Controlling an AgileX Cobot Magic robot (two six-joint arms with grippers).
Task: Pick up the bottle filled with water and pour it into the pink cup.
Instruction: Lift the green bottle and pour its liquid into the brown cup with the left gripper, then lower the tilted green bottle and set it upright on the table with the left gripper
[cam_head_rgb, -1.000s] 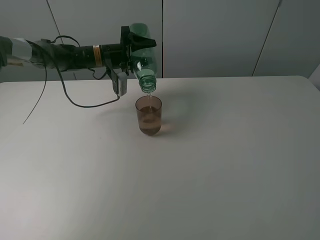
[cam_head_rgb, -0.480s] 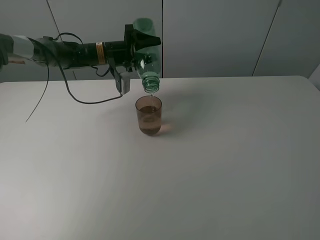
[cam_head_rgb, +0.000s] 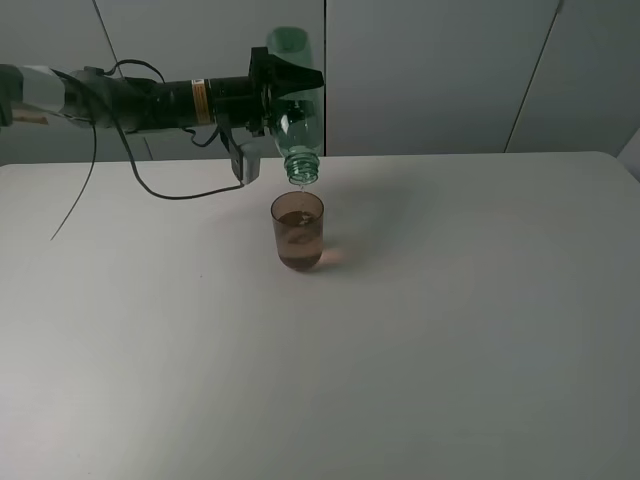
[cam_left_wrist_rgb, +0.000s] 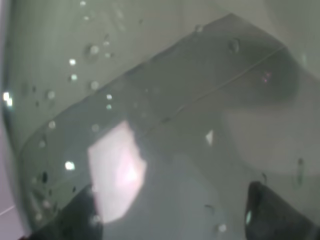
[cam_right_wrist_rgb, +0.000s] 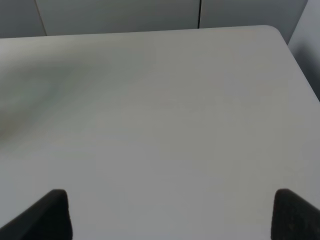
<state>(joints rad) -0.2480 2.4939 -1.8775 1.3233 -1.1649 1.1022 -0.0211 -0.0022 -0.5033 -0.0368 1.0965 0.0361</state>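
The green-tinted bottle (cam_head_rgb: 292, 110) hangs almost upside down in the exterior high view, its open neck pointing down just above the pink cup (cam_head_rgb: 298, 232). My left gripper (cam_head_rgb: 285, 78) is shut on the bottle's body, reaching in from the left. The cup stands upright on the table with brownish liquid inside. In the left wrist view the bottle's wet wall (cam_left_wrist_rgb: 160, 100) fills the picture, with dark fingertips (cam_left_wrist_rgb: 275, 215) at the edge. My right gripper (cam_right_wrist_rgb: 170, 215) appears only in the right wrist view, open over bare table with nothing between its fingers.
A black cable (cam_head_rgb: 180, 195) loops down from the left arm to just above the white table (cam_head_rgb: 450, 330), left of the cup. The table's far edge meets grey wall panels behind the bottle. The table's right corner (cam_right_wrist_rgb: 272, 30) shows in the right wrist view.
The left arm has lifted slightly and turned the bottle steeper, so its base sits higher and its neck points more straight down over the cup. The cup has not moved.
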